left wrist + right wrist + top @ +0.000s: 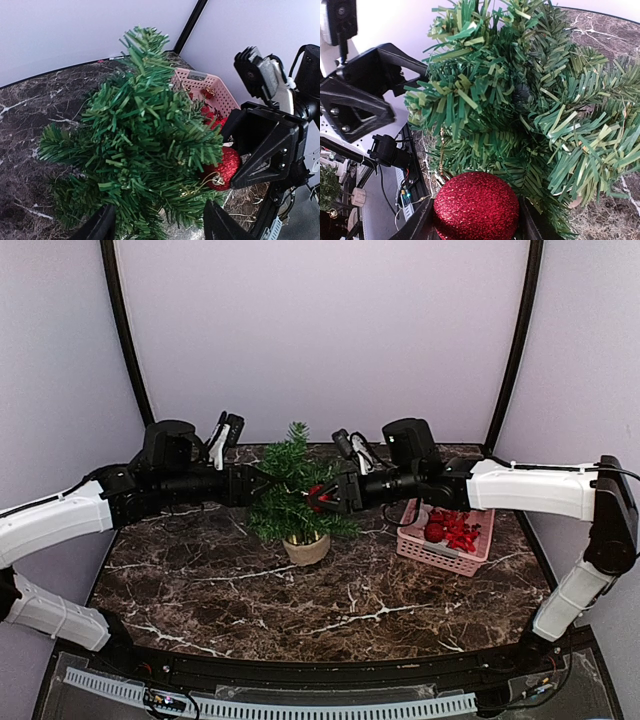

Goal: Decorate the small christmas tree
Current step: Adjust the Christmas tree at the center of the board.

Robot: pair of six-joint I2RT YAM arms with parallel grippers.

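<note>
The small christmas tree [290, 490] stands mid-table in a tan pot [307, 550]; it fills the left wrist view [140, 135] and the right wrist view [530, 100]. My right gripper [322, 497] [475, 220] is shut on a red glitter ball [476, 206] and presses it against the tree's right side. The ball [223, 169] has a gold loop [212, 182] lying among the needles. My left gripper [262, 483] [160, 220] is open at the tree's left side, with branches between its fingers [100, 226].
A pink basket [432, 556] [200, 79] holding red ornaments [452, 530] sits right of the tree, under the right arm. Both arms reach over the dark marble table [300, 610]. Pale walls close in the back and sides.
</note>
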